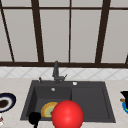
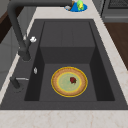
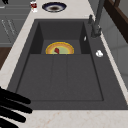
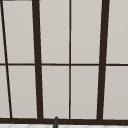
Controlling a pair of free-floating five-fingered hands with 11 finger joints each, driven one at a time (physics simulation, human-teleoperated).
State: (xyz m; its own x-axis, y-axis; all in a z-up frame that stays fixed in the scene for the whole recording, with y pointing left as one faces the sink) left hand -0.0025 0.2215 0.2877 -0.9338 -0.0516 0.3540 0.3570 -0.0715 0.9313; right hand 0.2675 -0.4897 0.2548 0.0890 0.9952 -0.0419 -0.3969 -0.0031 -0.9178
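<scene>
A yellow and orange plate (image 2: 62,87) lies flat in the sink's deep basin (image 2: 97,77), with a small dark red bit (image 2: 73,80) on it. A large red ball (image 1: 67,114) shows low in the front view, covering part of the plate (image 1: 47,109) and the sink's front edge. My left hand (image 1: 34,118) hangs just left of the ball, at the sink's front left corner. My right hand (image 1: 125,96) floats at the right edge above a blue plate (image 1: 124,106). It reaches in with straight fingers over the counter at the sink's right end (image 3: 12,106) and holds nothing.
A dark faucet (image 1: 56,71) stands behind the sink, with a small lever (image 2: 15,81) beside it. A dark blue plate (image 1: 6,101) rests on the left counter. The blue plate (image 2: 76,7) on the right counter carries green and orange items. A window fills the back wall.
</scene>
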